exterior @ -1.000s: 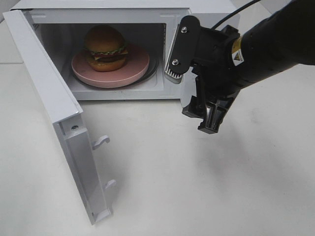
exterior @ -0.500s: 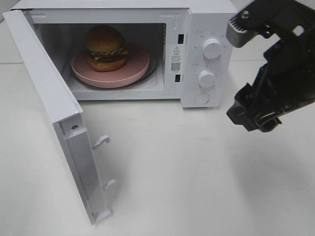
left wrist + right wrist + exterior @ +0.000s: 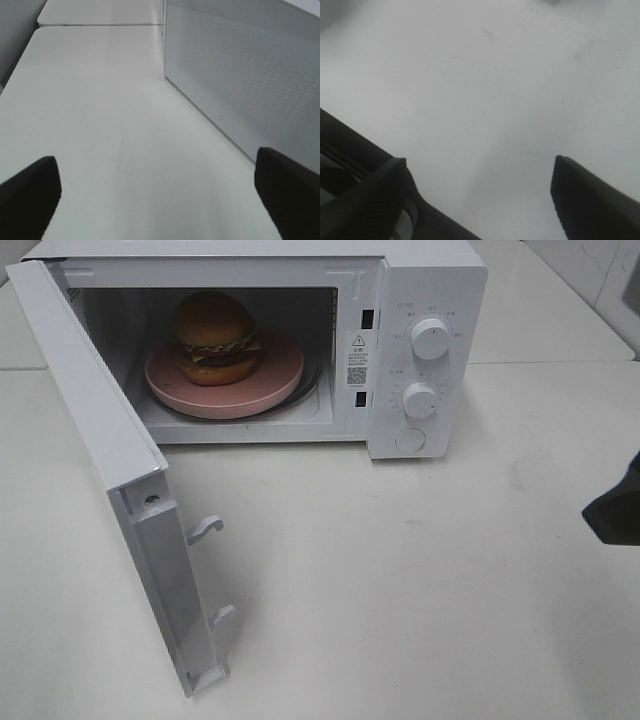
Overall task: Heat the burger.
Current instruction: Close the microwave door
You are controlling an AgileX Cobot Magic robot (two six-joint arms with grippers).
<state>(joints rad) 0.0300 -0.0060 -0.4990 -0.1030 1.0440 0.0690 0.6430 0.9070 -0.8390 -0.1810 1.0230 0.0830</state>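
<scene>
The burger (image 3: 214, 337), with golden-brown buns, lettuce and a dark patty, stands on a round pink plate (image 3: 280, 375) inside the white microwave (image 3: 430, 280). The microwave door (image 3: 95, 430) is swung wide open toward the front left. My right gripper (image 3: 480, 195) is open over bare table, nothing between its dark fingers (image 3: 590, 200); only a dark corner of that arm (image 3: 618, 510) shows at the overhead view's right edge. In the left wrist view my left gripper (image 3: 157, 187) is open and empty, beside the microwave's perforated open door (image 3: 250, 80).
Two round knobs (image 3: 430, 338) and a round button (image 3: 409, 440) sit on the microwave's control panel. Latch hooks (image 3: 205, 528) stick out from the open door's inner edge. White table (image 3: 400, 590) spreads in front of the oven.
My right arm has pulled away from the microwave's front, moving right and nearly out of the overhead view. The burger, plate and door have not moved.
</scene>
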